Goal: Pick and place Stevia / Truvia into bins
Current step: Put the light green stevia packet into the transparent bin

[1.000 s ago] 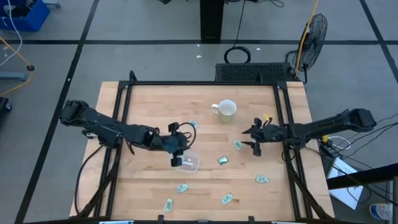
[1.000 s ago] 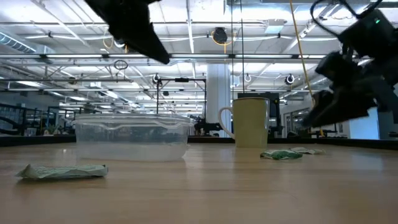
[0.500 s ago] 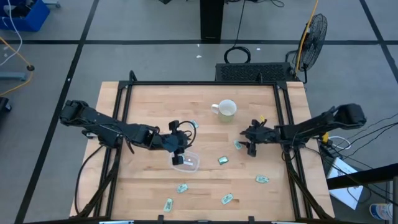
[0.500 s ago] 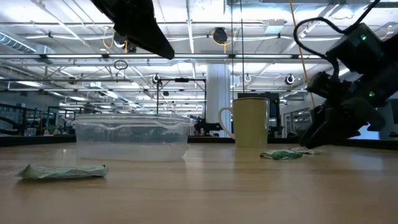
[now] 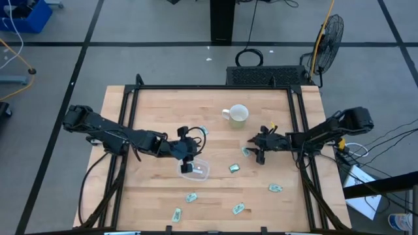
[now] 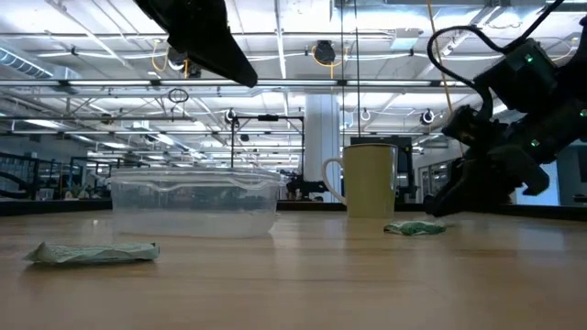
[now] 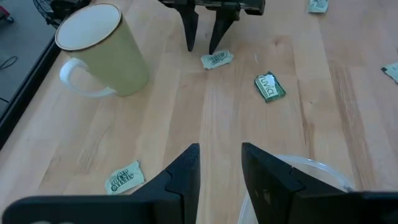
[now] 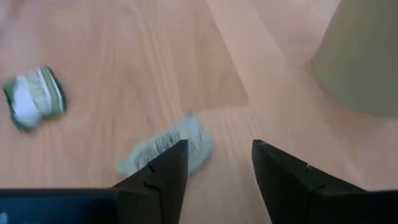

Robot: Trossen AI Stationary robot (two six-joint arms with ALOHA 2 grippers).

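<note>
Stevia packet just before the spread right gripper; left gripper spread above the bin.

My tabletop is pale, smooth wood with visible grain. The bin is clear glossy plastic, the packets crinkled matt paper, the mug smooth glazed ceramic.

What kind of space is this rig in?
Likely an open lab or industrial workshop: bare ceiling trusses with strip lights, a grey tiled floor around the wooden table, and a standing fan beside it.
</note>
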